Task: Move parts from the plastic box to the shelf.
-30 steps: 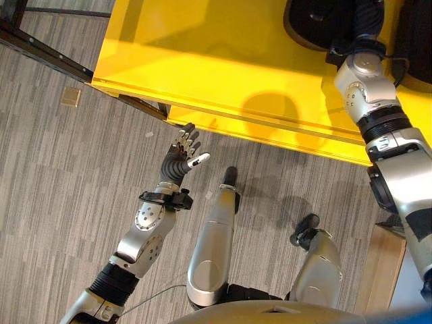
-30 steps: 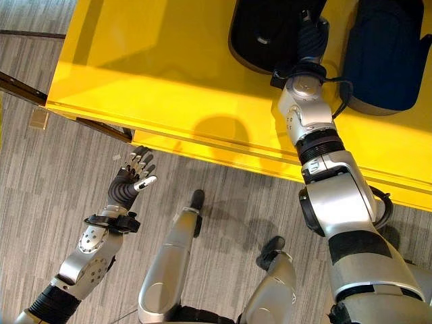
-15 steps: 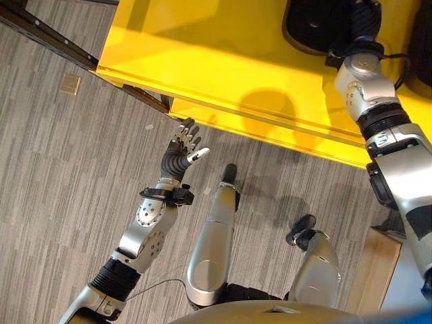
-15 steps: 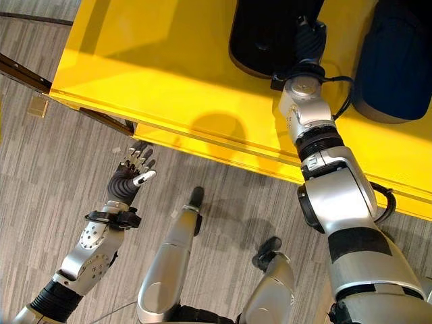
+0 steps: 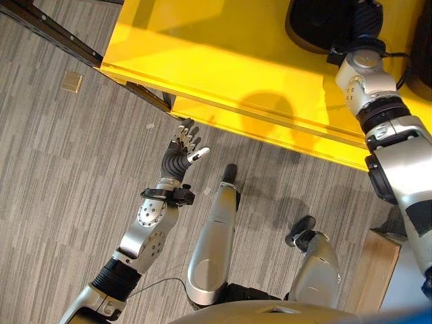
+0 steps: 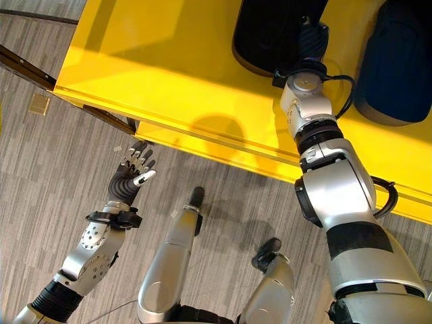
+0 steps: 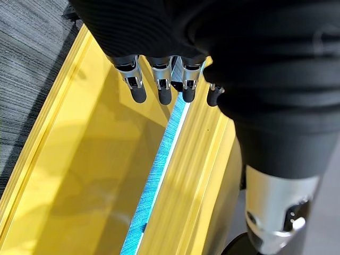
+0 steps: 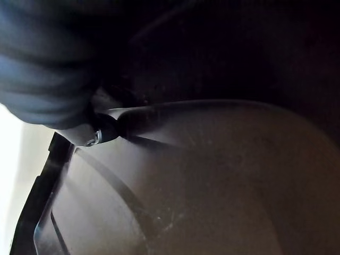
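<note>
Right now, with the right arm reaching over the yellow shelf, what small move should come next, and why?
Probably open the right hand and release the black part. That hand lies over the part on the yellow shelf, though its fingers cannot be read. The left hand hangs open above the floor, holding nothing.

Both eye views look steeply down from the head, sharing the glossy yellow shelf and grey striped floor (image 5: 61,175). Each wrist view peers closely along its own hand.
</note>
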{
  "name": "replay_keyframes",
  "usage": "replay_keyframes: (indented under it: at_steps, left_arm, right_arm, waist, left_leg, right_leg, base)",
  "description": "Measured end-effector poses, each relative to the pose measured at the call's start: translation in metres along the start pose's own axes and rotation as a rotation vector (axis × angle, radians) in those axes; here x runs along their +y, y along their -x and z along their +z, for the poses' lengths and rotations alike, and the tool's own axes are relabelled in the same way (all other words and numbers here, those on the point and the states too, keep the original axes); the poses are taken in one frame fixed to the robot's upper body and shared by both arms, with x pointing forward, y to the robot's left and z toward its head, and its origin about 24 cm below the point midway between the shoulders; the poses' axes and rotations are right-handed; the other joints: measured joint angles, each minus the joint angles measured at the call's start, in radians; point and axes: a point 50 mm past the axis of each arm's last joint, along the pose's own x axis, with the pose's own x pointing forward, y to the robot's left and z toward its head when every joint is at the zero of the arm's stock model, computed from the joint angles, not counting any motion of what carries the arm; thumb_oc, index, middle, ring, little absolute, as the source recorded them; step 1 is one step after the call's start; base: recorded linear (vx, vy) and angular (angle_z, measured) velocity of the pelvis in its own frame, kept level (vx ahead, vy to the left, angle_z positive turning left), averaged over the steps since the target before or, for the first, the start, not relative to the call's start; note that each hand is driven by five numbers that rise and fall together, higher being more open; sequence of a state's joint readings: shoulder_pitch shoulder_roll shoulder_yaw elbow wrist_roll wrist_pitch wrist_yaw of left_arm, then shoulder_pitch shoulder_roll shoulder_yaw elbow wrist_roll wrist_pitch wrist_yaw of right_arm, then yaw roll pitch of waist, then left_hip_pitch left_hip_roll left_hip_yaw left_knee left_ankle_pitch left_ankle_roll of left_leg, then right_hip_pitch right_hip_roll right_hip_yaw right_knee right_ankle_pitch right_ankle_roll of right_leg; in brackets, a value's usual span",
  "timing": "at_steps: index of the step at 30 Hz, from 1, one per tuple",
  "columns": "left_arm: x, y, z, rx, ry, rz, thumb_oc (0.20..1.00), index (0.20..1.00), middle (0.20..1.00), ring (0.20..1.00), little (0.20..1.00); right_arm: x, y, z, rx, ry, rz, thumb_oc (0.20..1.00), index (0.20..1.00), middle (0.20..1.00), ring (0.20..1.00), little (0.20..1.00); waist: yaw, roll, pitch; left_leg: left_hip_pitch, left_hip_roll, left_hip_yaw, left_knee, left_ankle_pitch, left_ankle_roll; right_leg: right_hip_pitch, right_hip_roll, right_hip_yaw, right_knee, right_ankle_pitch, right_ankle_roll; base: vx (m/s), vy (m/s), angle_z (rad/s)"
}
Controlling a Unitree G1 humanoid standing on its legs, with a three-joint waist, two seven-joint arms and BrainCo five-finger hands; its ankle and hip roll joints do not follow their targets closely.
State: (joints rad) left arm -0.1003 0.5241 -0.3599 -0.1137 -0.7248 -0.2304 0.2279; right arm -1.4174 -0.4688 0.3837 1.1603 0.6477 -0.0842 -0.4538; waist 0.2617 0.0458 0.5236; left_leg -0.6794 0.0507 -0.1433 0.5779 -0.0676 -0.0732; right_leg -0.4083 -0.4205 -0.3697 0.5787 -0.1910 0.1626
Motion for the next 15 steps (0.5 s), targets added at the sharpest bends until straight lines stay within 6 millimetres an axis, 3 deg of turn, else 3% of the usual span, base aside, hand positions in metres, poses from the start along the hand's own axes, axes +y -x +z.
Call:
replay_keyframes:
  at_steps: [15]
  left_arm:
    - [-0.0039, -0.0036, 0.0018, -0.009, 0.0, -0.008, 1.0, 1.0, 1.0, 1.0, 1.0]
  right_arm:
    - [0.0059, 0.0012, -0.0044, 0.025, 0.008, 0.01, 0.2, 0.2, 0.2, 0.2, 0.2]
  waist:
    - [-0.012, -0.013, -0.004]
  left_leg:
    - [0.0, 0.002, 0.002, 0.0, 0.0, 0.0]
  right_leg:
    - [-0.001, 0.002, 0.001, -0.006, 0.002, 0.0]
  base:
    - [0.0, 0.0, 0.0]
